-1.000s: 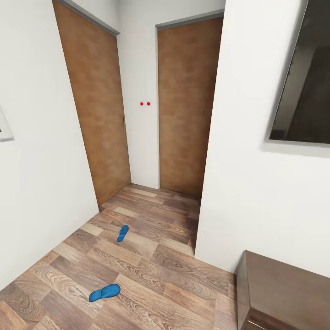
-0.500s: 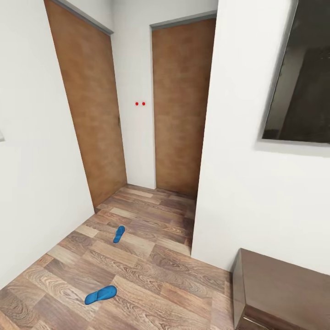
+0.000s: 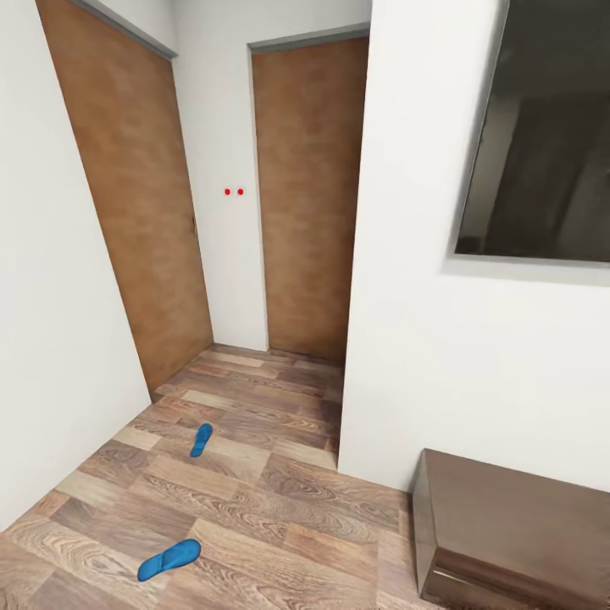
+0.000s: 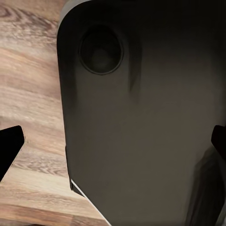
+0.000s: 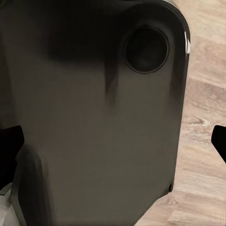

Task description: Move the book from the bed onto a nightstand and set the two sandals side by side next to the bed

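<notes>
Wood-plank floor (image 3: 280,508), two doors (image 3: 305,195), sandals (image 3: 169,559) apart

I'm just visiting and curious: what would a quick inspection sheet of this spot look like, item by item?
Surface: wood-plank floor.
Job's things: two blue sandals, near sandal and far sandal, lying apart on the floor at different angles.
Clutter: nothing seen.
Grippers: left gripper and right gripper open, dark fingertips at the picture edges, a dark robot body between them.
Cables: nothing seen.
Surroundings: white walls, two brown doors, dark wall panel, low brown cabinet.
</notes>
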Controlling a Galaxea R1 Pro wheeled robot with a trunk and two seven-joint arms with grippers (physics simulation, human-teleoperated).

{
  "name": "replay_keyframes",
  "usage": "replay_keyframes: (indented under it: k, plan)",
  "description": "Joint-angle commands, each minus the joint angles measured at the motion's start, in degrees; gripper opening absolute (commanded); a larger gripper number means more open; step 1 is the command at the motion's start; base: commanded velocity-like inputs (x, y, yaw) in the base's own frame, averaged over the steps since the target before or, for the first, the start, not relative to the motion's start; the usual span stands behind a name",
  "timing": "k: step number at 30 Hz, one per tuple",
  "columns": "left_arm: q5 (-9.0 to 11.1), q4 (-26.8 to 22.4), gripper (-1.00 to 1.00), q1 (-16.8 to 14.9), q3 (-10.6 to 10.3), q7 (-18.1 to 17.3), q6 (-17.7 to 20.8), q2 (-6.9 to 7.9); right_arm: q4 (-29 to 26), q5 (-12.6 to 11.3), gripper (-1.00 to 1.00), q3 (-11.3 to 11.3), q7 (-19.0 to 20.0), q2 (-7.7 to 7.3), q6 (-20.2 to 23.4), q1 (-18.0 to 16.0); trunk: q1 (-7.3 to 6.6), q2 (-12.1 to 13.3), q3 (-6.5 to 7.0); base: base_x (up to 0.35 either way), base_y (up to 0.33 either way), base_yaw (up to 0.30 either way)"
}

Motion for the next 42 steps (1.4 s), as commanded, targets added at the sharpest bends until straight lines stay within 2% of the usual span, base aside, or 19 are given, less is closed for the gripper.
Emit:
replay_keyframes:
  k: [1,23,42]
  plan:
    - [0.0,-0.1,1.00,0.0,0.0,-0.1,0.4,0.02,0.0,0.0,1.00,0.0,0.1,0.00,0.0,0.0,0.00,0.0,-0.06,0.000,0.119,-0.190]
    - [0.0,-0.1,1.00,0.0,-0.1,-0.1,0.4,0.45,0.0,-0.1,1.00,0.1,0.2,0.01,0.0,0.0,0.00,0.0,-0.06,0.000,0.160,-0.171]
    - [0.0,-0.1,1.00,0.0,-0.1,-0.1,0.4,0.49,0.0,0.2,1.00,0.3,0.4,-0.07,0.1,0.0,0.00,0.0,-0.06,0.000,0.176,-0.023]
